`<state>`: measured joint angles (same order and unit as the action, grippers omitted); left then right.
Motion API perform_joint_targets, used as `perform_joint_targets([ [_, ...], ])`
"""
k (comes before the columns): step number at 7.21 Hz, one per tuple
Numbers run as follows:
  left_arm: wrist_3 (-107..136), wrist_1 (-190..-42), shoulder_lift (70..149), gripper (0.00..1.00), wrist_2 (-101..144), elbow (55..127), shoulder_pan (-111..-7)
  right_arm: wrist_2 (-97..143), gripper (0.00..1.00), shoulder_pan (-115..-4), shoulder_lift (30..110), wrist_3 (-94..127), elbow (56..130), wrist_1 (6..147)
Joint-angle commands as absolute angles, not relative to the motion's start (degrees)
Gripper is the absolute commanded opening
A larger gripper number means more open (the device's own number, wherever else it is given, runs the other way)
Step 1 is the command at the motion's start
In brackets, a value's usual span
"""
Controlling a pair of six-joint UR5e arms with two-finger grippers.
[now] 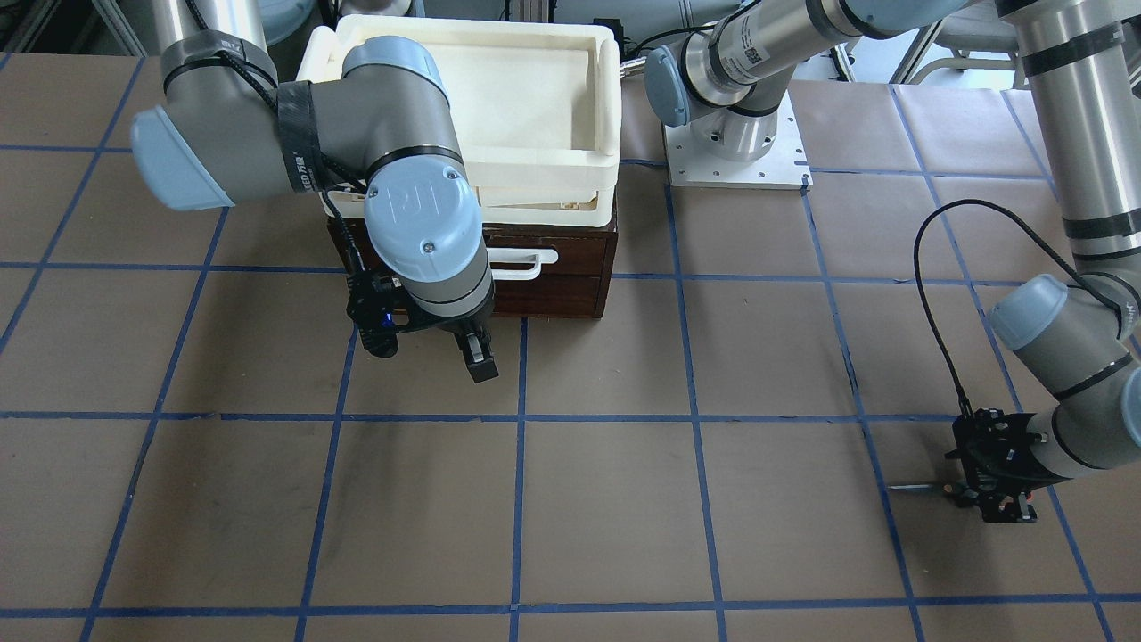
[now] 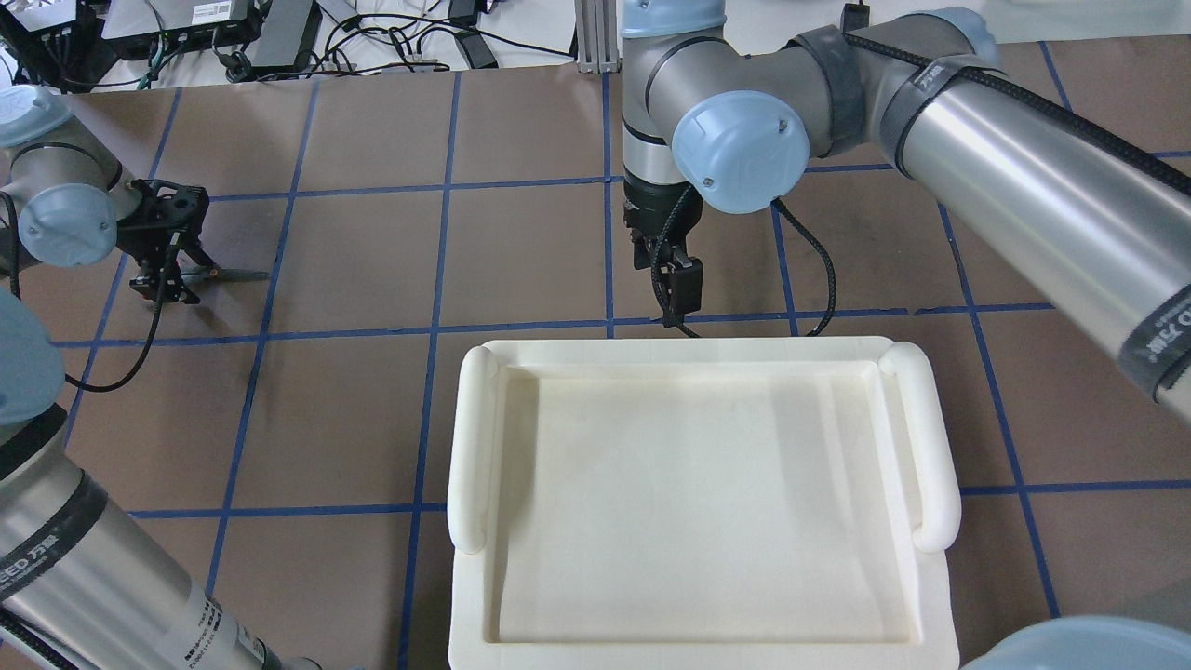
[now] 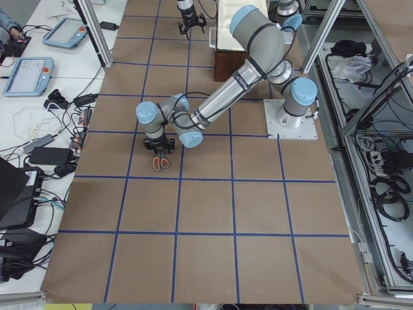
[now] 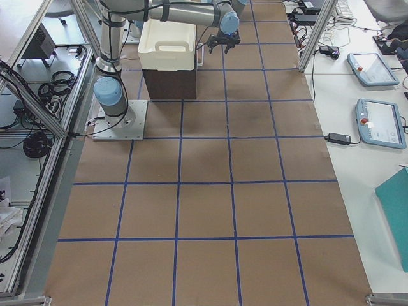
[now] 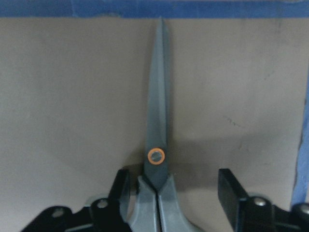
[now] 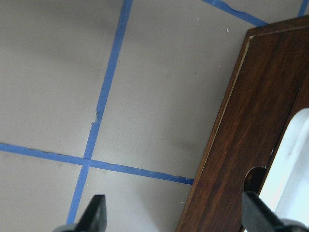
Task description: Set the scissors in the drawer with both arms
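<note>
Grey-silver jointed arms [image 1: 357, 116] with light-blue joint caps [image 1: 419, 223] — black cables [image 1: 916, 267] strapped alongside

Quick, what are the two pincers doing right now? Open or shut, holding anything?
Left pincer: open around the scissors, not gripping them yet.
Right pincer: open, holding nothing.

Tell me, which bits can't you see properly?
- Scissors handles: in the left wrist view, cut off by the bottom edge, beside the left hand.
- Drawer handle: in the front-facing view, mostly behind the right arm.
- Drawer inside: no view shows it; overhead, the white tray covers everything.
</note>
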<state>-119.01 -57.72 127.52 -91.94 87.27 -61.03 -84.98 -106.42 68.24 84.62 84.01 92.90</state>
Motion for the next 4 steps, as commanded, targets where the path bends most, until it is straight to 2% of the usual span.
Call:
perform_joint_targets([
  [1,-119.5,-57.0,127.4,0.68,-91.9,87.2,-60.9,-84.9,1.0,-105.8,69.9,73.4,84.0,93.3],
  [3,-120.1,-57.0,127.4,0.67,-92.0,87.2,-60.9,-84.5,1.0,-105.8,69.5,78.2,83.9,96.7],
  [4,-120.1,-54.8,127.5,0.63,-91.9,87.3,-60.9,-84.3,1.0,-105.8,69.3,85.4,83.9,96.7],
])
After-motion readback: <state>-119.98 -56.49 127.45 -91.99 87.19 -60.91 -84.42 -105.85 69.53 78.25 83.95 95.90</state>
